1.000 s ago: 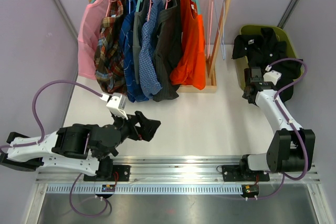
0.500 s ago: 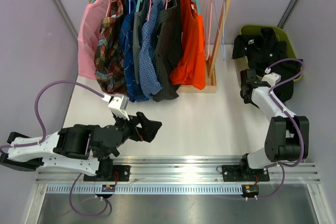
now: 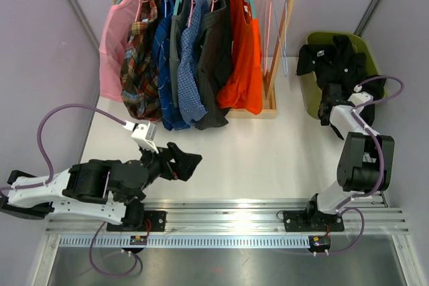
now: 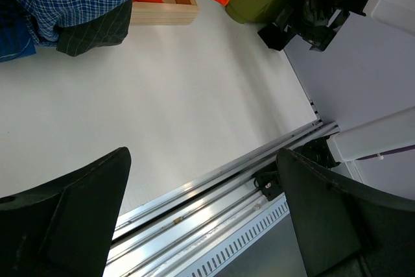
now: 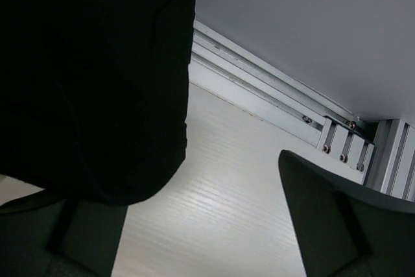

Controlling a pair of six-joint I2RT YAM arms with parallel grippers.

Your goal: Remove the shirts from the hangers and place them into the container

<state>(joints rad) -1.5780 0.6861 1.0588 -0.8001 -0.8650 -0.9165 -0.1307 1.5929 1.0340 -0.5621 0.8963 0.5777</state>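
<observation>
Several shirts hang on hangers [image 3: 271, 19] from a wooden rail: pink [image 3: 120, 28], brown-red plaid [image 3: 139, 65], blue checked [image 3: 191, 72], dark grey [image 3: 216, 65] and orange [image 3: 244, 58]. A black shirt [image 3: 335, 58] lies in the olive-green container [image 3: 309, 93] at the right. My right gripper [image 3: 328, 106] is open at the container's near edge. In the right wrist view the black shirt [image 5: 91, 76] hangs over the left fingertip, partly between the jaws [image 5: 201, 225]. My left gripper [image 3: 188, 162] is open and empty above the table's near left part [image 4: 201, 218].
The rail stands on a light wooden frame [image 3: 268, 110] at the back of the white table [image 3: 268, 159]. Some bare hangers hang at the rail's right end. Grey walls close in both sides. A metal rail [image 3: 228, 212] with the arm bases runs along the near edge.
My right arm has folded up and its gripper has swung right, closer to the container's near edge. The left gripper has barely moved.
</observation>
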